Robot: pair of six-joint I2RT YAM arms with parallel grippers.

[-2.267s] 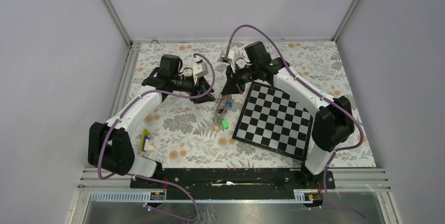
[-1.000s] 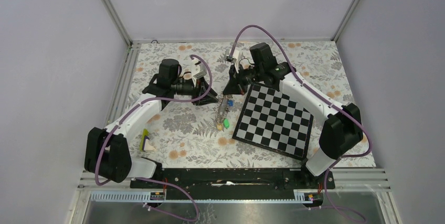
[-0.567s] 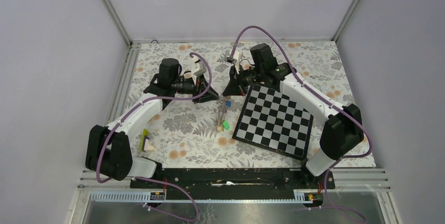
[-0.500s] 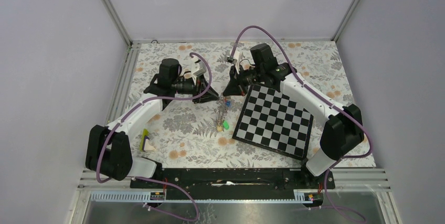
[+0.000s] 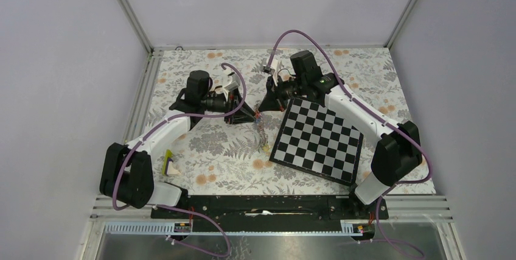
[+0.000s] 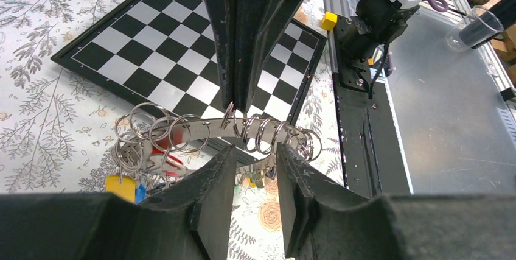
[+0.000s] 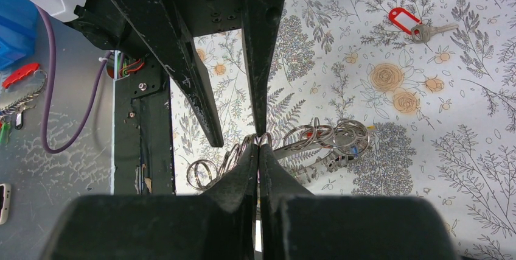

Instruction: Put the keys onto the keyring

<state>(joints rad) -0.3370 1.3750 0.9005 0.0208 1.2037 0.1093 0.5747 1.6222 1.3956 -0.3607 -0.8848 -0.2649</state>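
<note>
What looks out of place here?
One red-tagged key lies alone on the flowered cloth, well apart from the keyring it belongs on. The chessboard also sits crooked on the cloth.

1. Bright, even light falls from above; shadows on the flowered tablecloth (image 5: 207,150) are soft and faint.
2. In both wrist views the near fingers (image 6: 213,202) look dark and slightly blurred, while the keyring (image 6: 207,127) glints.
3. The overhead view is sharp throughout.
</note>
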